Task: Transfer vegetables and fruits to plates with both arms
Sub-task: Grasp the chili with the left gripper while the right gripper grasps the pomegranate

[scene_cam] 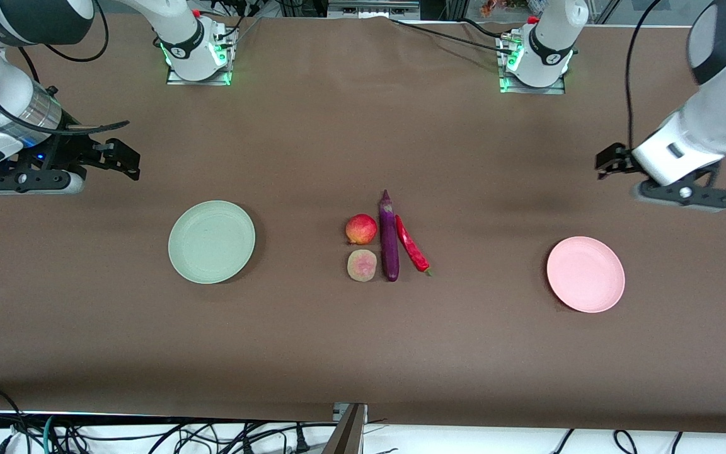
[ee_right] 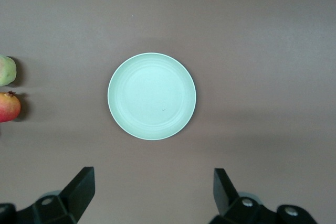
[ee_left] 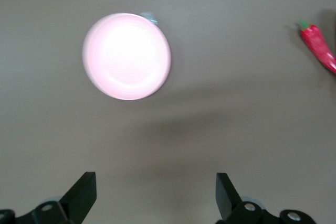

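The purple eggplant (scene_cam: 389, 238) lies mid-table, with the red chili (scene_cam: 411, 244) beside it toward the left arm's end. The red fruit (scene_cam: 361, 229) and the pale peach-like fruit (scene_cam: 362, 265) lie toward the right arm's end. The green plate (scene_cam: 212, 241) and the pink plate (scene_cam: 585, 273) are bare. My right gripper (scene_cam: 125, 161) hangs open and empty over bare table near the green plate (ee_right: 151, 96). My left gripper (scene_cam: 609, 162) hangs open and empty over bare table near the pink plate (ee_left: 126, 56). The chili (ee_left: 318, 47) shows in the left wrist view, and both fruits (ee_right: 9, 107) in the right wrist view.
The brown tabletop (scene_cam: 363, 353) spreads wide around the plates and the produce. The arm bases (scene_cam: 196, 53) stand along the table edge farthest from the front camera. Cables (scene_cam: 149, 435) hang below the nearest edge.
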Available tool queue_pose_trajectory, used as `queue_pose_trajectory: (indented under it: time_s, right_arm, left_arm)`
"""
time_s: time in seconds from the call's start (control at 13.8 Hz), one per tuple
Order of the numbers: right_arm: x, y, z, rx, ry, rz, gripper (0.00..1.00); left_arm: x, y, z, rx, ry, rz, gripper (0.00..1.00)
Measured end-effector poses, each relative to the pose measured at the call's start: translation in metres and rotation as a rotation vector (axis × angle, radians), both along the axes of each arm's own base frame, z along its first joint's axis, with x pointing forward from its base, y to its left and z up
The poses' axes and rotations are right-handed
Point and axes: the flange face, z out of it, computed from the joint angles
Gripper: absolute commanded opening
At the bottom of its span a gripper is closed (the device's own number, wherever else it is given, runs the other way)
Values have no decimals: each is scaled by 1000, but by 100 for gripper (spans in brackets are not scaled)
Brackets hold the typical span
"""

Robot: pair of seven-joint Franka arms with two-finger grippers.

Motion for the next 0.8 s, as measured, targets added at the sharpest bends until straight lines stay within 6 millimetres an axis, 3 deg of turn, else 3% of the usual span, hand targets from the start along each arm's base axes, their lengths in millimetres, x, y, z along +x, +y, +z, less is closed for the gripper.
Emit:
queue_pose_trajectory:
  time_s: [0.22, 0.51, 0.65, 0.8]
  right_arm:
    - [0, 1, -1, 0, 0, 3, 100]
    - [2, 24, -17, -12, 24, 38, 100]
    - [9, 32, -43, -32, 66, 46, 100]
    - [18, 47, -84, -68, 124, 74, 100]
  left_arm:
    - [17, -78, -58, 9, 59, 10, 100]
    - [44, -174, -140, 56, 43, 235, 100]
    - [50, -216, -193, 54, -4, 363, 100]
    - [56, -239, -233, 33, -55, 494, 100]
